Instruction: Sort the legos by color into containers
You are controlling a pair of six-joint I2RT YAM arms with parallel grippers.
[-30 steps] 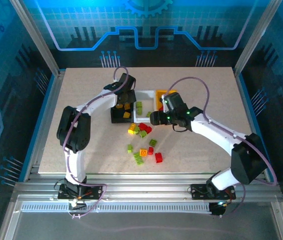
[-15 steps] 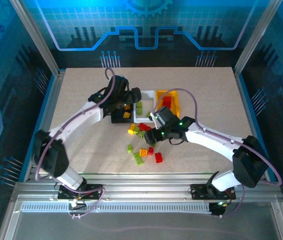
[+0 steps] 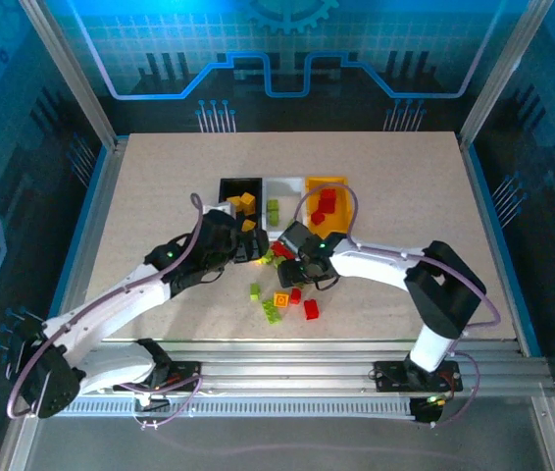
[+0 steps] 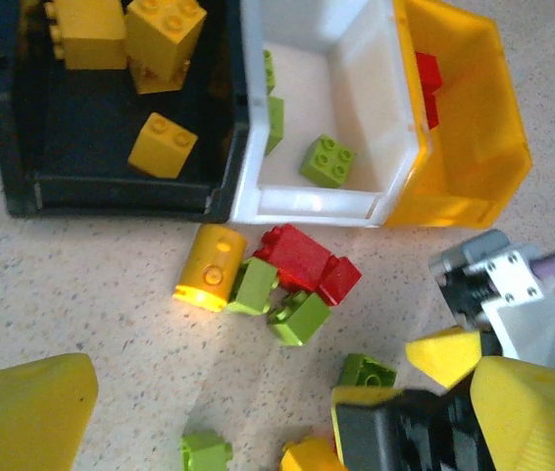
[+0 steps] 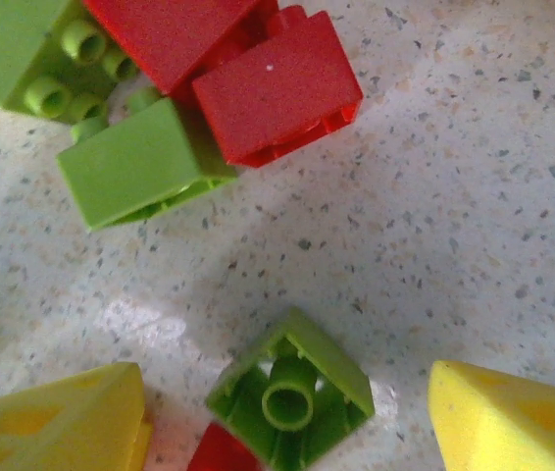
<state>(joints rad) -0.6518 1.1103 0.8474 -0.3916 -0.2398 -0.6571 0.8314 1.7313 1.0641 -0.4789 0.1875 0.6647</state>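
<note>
1. Left gripper (image 3: pixel 250 251), top view: it has swung off the black bin (image 3: pixel 230 186) down to the pile (image 3: pixel 279 294), jaws now wide and empty. My read is that a drop is done and the next pick is starting. Right gripper (image 3: pixel 297 260) has also come down from the bins onto the pile, jaws apart. The three bins sit in a touching row. Black bin holds yellow bricks, white bin (image 3: pixel 287 186) green, yellow bin (image 3: pixel 328 180) red. Sorting is consistent so far, but many bricks are still loose on the table (image 3: pixel 405 196).
2. Left wrist view: left gripper (image 4: pixel 277 392) is wide with nothing held. Black bin (image 4: pixel 111 201) has yellow bricks (image 4: pixel 160 34) only. White bin (image 4: pixel 307 204) has a green brick (image 4: pixel 328 160), more against its wall. Yellow bin (image 4: pixel 464 167) shows red (image 4: pixel 427 83). Mixed pile (image 4: pixel 287 280) lies just in front of the bins.
3. Right wrist view: right gripper (image 5: pixel 287 417) straddles an upturned green brick (image 5: pixel 292 388), fingers clear of it, so no grip yet. Red and green bricks lie beyond.
</note>
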